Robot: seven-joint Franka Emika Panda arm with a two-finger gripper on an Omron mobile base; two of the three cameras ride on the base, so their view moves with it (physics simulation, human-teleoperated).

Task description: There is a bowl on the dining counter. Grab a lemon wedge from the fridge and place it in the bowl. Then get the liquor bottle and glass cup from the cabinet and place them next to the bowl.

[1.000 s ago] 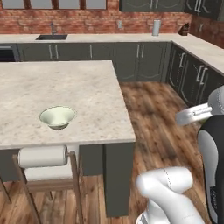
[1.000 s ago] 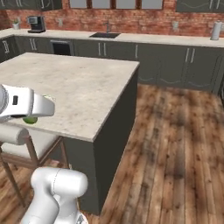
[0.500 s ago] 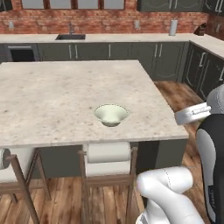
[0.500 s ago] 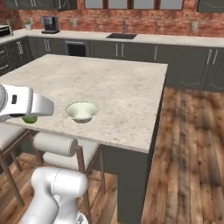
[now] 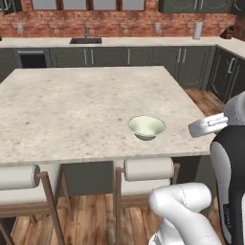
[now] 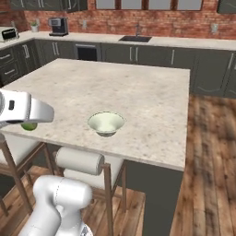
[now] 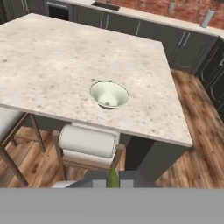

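One lemon wedge (image 7: 113,177) sits pinched between the gripper (image 7: 113,183) jaws, closed tight on it; in the right base view it shows as a green lump (image 6: 29,126) under the hand. The bowl (image 5: 146,127) sits empty near the front edge of the dining counter (image 5: 72,105), above a stool (image 5: 148,168). The wedge is likely light, soft and slick (juice, waxy rind), so grip across rind and flesh, gently. Hand is short of the bowl; drop from low so it doesn't bounce out.
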